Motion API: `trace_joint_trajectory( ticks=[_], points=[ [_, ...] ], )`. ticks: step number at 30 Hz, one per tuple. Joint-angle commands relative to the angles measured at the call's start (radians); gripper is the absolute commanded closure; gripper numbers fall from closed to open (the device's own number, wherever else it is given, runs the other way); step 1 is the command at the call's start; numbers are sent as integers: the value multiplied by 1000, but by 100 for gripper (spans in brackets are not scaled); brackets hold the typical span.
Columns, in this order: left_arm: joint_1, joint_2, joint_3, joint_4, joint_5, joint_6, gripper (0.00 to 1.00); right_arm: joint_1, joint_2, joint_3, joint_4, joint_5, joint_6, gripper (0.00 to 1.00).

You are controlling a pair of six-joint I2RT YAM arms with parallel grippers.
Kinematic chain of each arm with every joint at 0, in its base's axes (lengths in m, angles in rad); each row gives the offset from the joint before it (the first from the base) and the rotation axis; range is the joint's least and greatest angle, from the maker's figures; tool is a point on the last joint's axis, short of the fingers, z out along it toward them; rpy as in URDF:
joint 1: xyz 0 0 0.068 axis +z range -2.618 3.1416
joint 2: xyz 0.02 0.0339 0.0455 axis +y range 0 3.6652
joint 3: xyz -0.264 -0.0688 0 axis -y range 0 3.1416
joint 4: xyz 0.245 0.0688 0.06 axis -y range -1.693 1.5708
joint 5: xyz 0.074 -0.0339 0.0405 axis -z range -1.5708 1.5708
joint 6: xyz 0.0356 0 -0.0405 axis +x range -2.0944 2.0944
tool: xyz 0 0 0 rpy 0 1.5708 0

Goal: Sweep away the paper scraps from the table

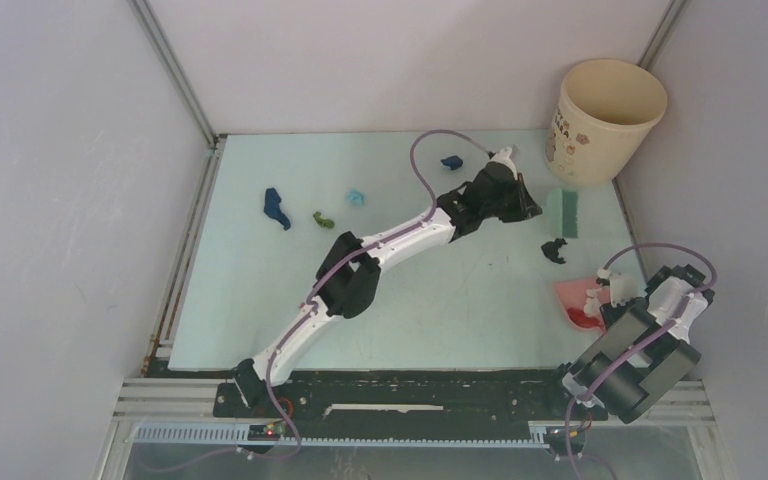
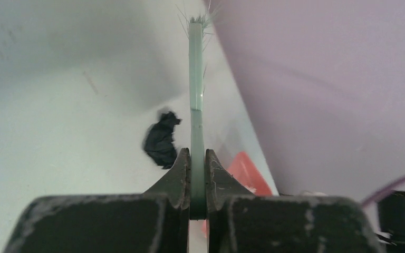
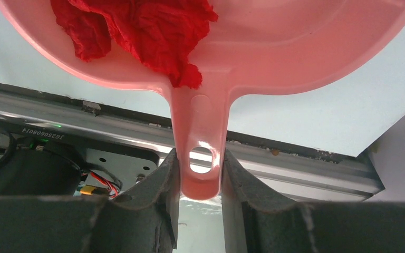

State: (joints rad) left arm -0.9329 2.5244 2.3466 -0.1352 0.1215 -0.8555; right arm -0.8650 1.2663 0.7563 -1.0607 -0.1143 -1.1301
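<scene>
On the pale mint table (image 1: 440, 300) lie several paper scraps: a dark blue one (image 1: 276, 208), a green one (image 1: 323, 219), a teal one (image 1: 356, 198) and another dark blue one (image 1: 450, 162). A dark scrap (image 1: 554, 250) (image 2: 161, 139) lies just in front of the green brush (image 1: 563, 212) (image 2: 195, 79). My left gripper (image 1: 534, 208) (image 2: 197, 153) is shut on the brush's thin handle. My right gripper (image 1: 608, 303) (image 3: 198, 155) is shut on the handle of the pink dustpan (image 1: 572, 297) (image 3: 295, 58) at the right edge. A red scrap (image 3: 137, 31) lies in the pan.
A cream bucket (image 1: 605, 120) stands in the far right corner, just beyond the brush. Grey walls enclose the table on three sides. A black rail (image 1: 410, 385) with the arm bases runs along the near edge.
</scene>
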Motion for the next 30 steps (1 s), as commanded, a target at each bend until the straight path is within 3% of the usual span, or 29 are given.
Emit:
trace_joint_trajectory(
  ticks=[1, 5, 11, 21, 26, 30],
  points=[
    [-9, 27, 29, 43, -72, -65, 100, -8, 10, 25, -2, -22, -39, 100],
    [-2, -12, -79, 6, -83, -47, 100, -5, 17, 24, -1, -25, -35, 100],
    [22, -298, -451, 5, -229, 82, 100, 14, 32, 24, 8, -22, -25, 100],
    [106, -775, -1018, -65, -130, 288, 100, 140, 7, 24, 38, 27, -13, 100],
    [107, -925, -1056, -101, -152, 362, 100, 210, 22, 24, 62, 72, 6, 100],
    [103, -853, -973, -27, -114, 288, 100, 228, 16, 24, 50, 64, 17, 100]
  ],
)
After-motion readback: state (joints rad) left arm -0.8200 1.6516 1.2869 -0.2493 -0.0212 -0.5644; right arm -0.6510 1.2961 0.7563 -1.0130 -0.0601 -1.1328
